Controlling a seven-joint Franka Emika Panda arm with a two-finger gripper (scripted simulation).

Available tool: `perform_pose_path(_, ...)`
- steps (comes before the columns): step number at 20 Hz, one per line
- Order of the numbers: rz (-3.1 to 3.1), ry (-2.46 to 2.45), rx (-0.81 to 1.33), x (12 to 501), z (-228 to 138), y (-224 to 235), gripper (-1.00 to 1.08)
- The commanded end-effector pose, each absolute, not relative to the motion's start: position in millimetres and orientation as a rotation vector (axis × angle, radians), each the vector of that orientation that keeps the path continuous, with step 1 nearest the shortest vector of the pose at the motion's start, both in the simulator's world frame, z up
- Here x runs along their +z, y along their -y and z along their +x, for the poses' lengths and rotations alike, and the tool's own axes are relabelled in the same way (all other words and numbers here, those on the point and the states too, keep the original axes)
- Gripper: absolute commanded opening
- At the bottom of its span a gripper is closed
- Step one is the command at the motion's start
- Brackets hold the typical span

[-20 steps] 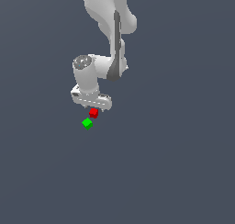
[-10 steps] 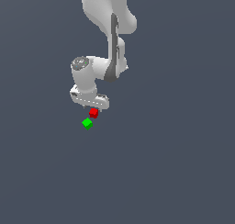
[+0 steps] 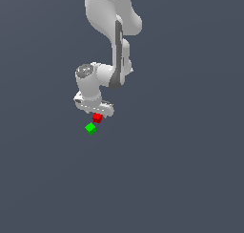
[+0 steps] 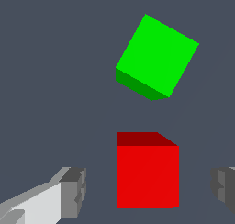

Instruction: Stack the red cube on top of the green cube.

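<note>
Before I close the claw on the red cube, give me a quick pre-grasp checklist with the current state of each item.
1. Claw open: ok, both fingers stand apart.
2. Red cube between the fingers: ok, a gap shows on each side in the wrist view.
3. Cube square to the fingers: ok, its sides run parallel to the pads.
4. Green cube clear of the claw: ok, it sits apart from the red cube, turned at an angle.
5. Green cube top free for stacking: ok, nothing on it.
6. Claw low enough to grip: cannot tell; the exterior view shows it just above the cube.
</note>
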State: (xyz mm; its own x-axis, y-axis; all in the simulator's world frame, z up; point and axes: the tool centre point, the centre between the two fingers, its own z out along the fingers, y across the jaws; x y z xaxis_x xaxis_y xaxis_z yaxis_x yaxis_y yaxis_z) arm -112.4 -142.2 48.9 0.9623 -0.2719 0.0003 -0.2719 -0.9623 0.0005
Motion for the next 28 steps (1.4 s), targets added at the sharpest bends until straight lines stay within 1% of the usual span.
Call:
perform_pose_path(1,3.112,0.431,-0.001,37,-113,142,1.0)
perform_pose_path(9,3.112,0.431,0.0,20,-112,142,1.0)
perform_pose_path(10,3.112,0.431,0.0,20,-112,142,-1.0)
perform_pose_path(22,3.112,0.43,0.0,21,-112,142,-1.0)
perform_pose_path(28,3.112,0.43,0.0,37,-113,142,-1.0)
